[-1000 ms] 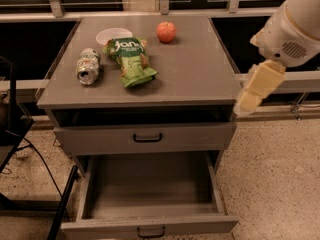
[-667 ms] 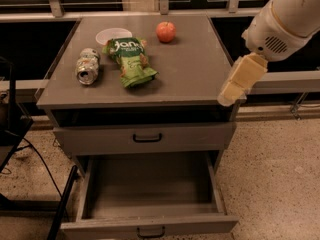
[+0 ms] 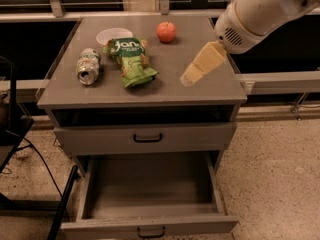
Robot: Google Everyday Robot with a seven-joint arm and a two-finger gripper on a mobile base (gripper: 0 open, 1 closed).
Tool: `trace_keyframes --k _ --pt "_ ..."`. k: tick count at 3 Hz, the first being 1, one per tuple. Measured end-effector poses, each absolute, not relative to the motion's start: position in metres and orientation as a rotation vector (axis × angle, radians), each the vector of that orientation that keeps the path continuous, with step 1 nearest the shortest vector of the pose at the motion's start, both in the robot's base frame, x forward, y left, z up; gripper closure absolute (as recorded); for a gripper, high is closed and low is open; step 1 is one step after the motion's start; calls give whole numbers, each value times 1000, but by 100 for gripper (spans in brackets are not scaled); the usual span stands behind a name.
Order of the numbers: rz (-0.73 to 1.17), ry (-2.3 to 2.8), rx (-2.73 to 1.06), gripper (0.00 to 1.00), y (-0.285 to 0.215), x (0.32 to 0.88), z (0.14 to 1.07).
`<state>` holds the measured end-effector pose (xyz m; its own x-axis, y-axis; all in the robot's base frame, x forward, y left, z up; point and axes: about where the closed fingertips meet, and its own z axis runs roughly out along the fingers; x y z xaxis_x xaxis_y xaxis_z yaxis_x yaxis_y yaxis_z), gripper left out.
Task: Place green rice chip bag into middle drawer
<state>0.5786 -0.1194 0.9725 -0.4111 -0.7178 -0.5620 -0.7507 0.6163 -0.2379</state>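
Right of crinkly bag (image 3: 132, 61), tapered cream claw (image 3: 188, 78).

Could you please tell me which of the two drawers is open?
The lower one, the middle drawer, is pulled out; the drawer above it is shut. The gripper hovers over the right side of the cabinet top.

Office or lab — terrazzo floor (image 3: 280, 174), cables (image 3: 35, 154), gripper (image 3: 188, 79) over grey cabinet (image 3: 100, 93).
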Motion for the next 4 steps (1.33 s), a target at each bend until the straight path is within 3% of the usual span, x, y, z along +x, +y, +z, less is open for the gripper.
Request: trace_keyframes --k 4 --pt "31 2235 -998 0 -93 614 946"
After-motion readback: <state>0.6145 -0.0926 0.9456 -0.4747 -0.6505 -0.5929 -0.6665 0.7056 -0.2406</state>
